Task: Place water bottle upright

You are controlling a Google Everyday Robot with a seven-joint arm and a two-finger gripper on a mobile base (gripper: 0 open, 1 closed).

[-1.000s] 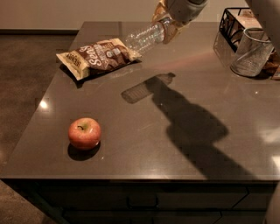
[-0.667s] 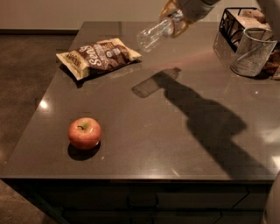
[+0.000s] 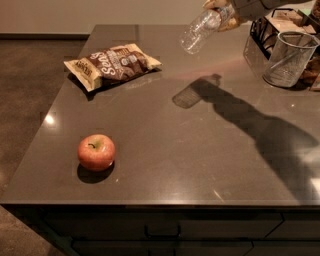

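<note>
The water bottle (image 3: pixel 201 30) is a small clear ribbed plastic bottle. It hangs tilted in the air above the far part of the grey table (image 3: pixel 165 150), base pointing down-left, cap end up-right inside the gripper. My gripper (image 3: pixel 224 10) is at the top right edge of the view and is shut on the bottle's upper end; the cap and label are mostly hidden by it. The bottle's shadow lies on the table below it.
A chip bag (image 3: pixel 111 63) lies at the far left of the table. A red apple (image 3: pixel 96 152) sits near the front left. A clear cup-shaped container (image 3: pixel 289 59) and a dark wire rack (image 3: pixel 270 25) stand at the far right.
The gripper has lifted the bottle higher and to the right, away from the chip bag. The shadow on the table has shifted right with it.
</note>
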